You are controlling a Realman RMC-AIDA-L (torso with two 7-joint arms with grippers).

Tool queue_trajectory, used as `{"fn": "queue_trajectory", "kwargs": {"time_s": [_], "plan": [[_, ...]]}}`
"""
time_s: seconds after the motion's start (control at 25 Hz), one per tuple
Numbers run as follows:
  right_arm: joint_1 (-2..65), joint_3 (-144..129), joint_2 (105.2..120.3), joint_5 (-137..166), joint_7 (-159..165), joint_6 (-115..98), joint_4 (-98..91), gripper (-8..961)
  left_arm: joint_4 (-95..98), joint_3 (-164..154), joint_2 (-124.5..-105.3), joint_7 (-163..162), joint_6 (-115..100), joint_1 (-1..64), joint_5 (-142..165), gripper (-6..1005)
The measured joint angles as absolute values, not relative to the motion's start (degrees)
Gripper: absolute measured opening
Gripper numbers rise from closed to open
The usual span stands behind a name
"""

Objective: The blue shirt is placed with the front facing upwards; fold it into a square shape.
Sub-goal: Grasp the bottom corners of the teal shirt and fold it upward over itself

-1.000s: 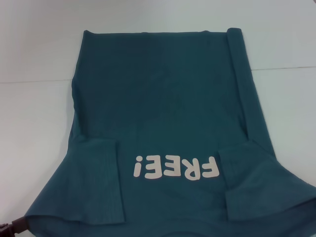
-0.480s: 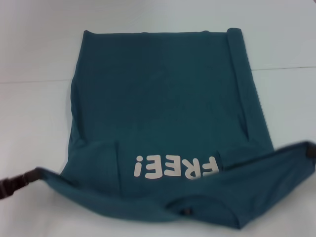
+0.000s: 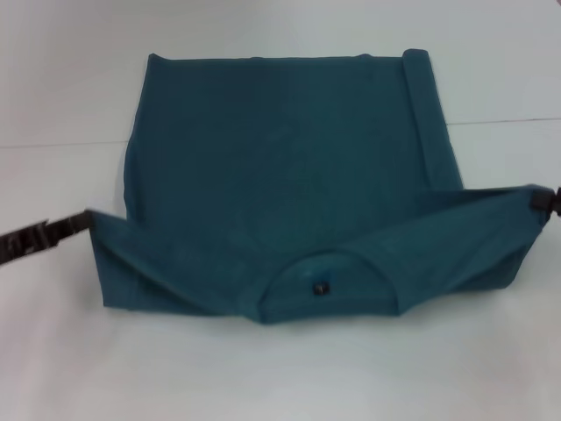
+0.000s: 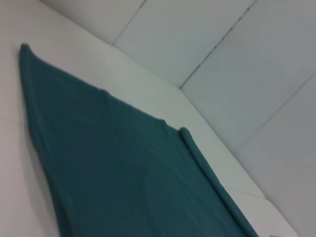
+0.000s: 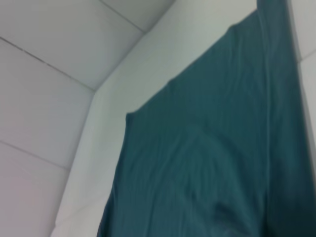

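Note:
The blue shirt [image 3: 289, 158] lies on the white table, its far hem straight and its far right side rolled into a narrow fold [image 3: 425, 114]. Its near end is raised and turned over toward the far side, so the lettering is hidden. The collar's inside shows as a half-round flap with a small black label [image 3: 321, 286]. My left gripper [image 3: 83, 221] holds the left corner of the turned-over end, and my right gripper [image 3: 542, 200] holds the right corner, with the cloth stretched between them. Both wrist views show the shirt, the white table and the wall panels.
The white table [image 3: 70, 351] has a seam line [image 3: 61, 143] running across it behind the shirt's middle. White wall panels [image 4: 237, 59] rise beyond the table's far edge in the wrist views.
Both grippers rose from the near edge and carried the shirt's near end away from me over its front. The lettering got covered and the collar's inside came into sight.

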State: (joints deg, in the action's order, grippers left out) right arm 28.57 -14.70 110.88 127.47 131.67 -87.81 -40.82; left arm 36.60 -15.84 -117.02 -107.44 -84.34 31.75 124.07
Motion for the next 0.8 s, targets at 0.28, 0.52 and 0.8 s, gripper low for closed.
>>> {"fn": "queue_trajectory", "kwargs": {"time_s": [0.28,0.52,0.8], "plan": [[30.6,-14.8,110.94,124.4,130.5,-82.4,-38.0,34,34.6,-18.4,-116.65,-106.6,-74.4,37.4,124.1,1],[33.3,-15.9,110.68,124.3,130.2,-79.0,-37.1,34,32.5,-20.0,-116.2,-106.3,-67.8,40.6,124.0,2],[36.5,-18.2,110.77,124.3,130.4,-72.7,-35.0,34,30.6,-21.0,-116.03,-106.0,-59.6,43.2,123.9,12]]}}
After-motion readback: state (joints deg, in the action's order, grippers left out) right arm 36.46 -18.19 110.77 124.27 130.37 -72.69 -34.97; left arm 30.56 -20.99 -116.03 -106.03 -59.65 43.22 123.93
